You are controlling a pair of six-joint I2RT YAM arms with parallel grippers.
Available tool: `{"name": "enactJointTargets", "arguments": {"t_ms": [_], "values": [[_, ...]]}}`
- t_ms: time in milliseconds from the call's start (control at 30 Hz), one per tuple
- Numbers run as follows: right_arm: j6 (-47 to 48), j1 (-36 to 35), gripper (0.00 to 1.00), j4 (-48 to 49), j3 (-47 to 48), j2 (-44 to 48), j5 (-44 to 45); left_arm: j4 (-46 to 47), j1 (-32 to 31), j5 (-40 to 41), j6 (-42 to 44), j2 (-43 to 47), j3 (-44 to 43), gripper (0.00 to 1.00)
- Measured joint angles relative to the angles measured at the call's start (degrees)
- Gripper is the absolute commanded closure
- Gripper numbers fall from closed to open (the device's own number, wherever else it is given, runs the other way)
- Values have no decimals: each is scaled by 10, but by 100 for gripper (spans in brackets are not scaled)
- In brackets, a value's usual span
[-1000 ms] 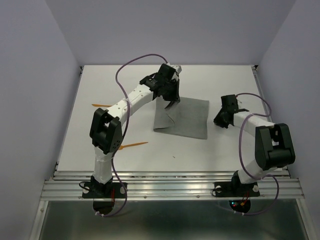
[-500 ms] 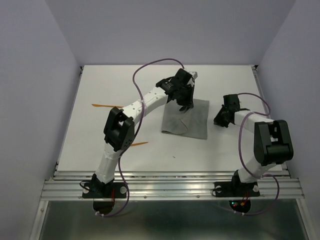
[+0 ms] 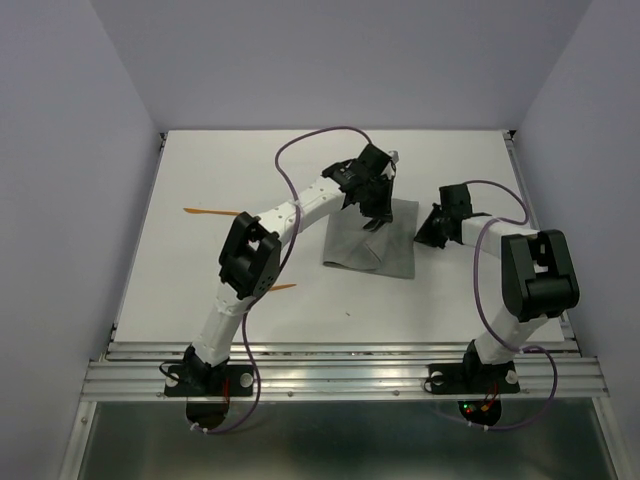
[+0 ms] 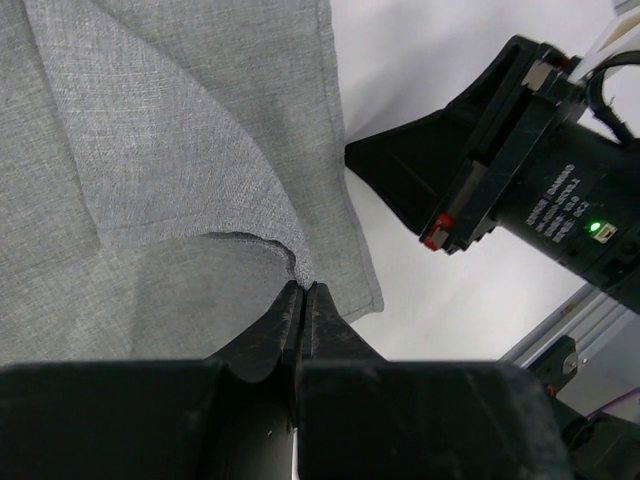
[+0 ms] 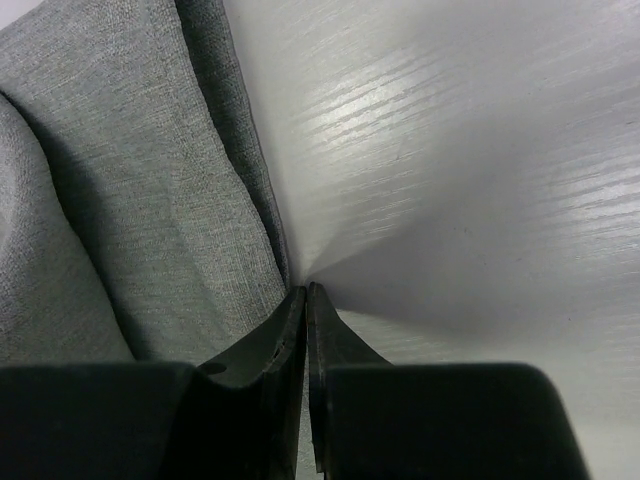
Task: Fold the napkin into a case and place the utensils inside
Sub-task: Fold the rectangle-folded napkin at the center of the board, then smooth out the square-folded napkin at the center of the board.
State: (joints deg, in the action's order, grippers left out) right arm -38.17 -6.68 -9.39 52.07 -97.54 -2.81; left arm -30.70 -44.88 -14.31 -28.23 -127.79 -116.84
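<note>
The grey napkin [image 3: 350, 248] lies mid-table, its left part lifted and folded over to the right. My left gripper [image 3: 376, 222] is shut on a corner of that folded flap and holds it over the napkin's right part. In the left wrist view the gripper [image 4: 301, 286] pinches the flap [image 4: 170, 170] at its tip. My right gripper [image 3: 419, 234] is shut, with its tips against the napkin's right edge. The right wrist view shows the gripper [image 5: 305, 291] low at the edge of the napkin [image 5: 150, 200]. One orange utensil [image 3: 205, 211] lies at the far left. Another orange utensil [image 3: 282, 287] lies near the left arm.
The white table [image 3: 450, 300] is walled by pale panels at the back and sides. A metal rail [image 3: 340, 365] runs along the near edge. The right gripper's black body [image 4: 520, 190] sits close to the right of the left gripper. Purple cables loop above both arms.
My left gripper has carried the napkin's left corner to the right, folding the cloth over itself. My right gripper has moved left to the napkin's right edge.
</note>
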Motion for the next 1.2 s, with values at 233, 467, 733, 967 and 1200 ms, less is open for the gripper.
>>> {"name": "enactJointTargets", "arguments": {"t_ms": [233,467,733,967,1200], "values": [[-4,-2,90,6,-4,1,1,3,-8,-10,-6,-32,-55,57],[0,8,89,-19,-34,41,38,-16,-11,-5,16,-44,-78,28],[32,25,87,-87,-27,71,60,-38,-7,1,43,-21,-79,37],[99,-28,84,-129,47,75,78,20,59,-14,35,122,93,54],[132,-104,72,-137,122,56,88,92,138,-40,18,189,290,62]]}}
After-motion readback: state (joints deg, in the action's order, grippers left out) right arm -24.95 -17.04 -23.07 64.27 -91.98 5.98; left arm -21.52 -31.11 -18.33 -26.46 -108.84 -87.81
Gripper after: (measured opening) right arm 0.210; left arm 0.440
